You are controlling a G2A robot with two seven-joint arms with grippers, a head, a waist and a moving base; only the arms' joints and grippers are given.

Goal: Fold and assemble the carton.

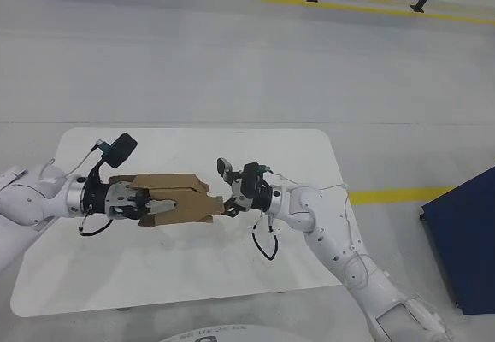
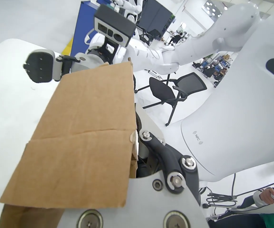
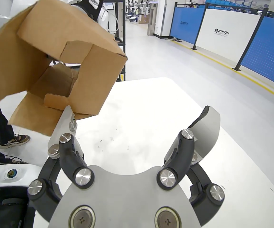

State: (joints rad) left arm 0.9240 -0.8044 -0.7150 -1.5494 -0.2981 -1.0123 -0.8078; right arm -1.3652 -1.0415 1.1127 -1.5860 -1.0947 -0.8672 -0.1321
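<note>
While the left end effector [image 1: 160, 205] clamps the carton [image 1: 179, 192], the wide-open right end effector [image 3: 137, 112] should push the flap [image 3: 30, 117] squarely inward.

left fingers [image 1: 160, 206] clamped | right fingers [image 3: 209, 129] spread wide | arms angled inward

A white table with rounded corners [image 1: 187, 265]
It stands on a pale grey floor [image 1: 230, 60]; a few small dark specks [image 3: 101, 141] mark its smooth top.
</note>
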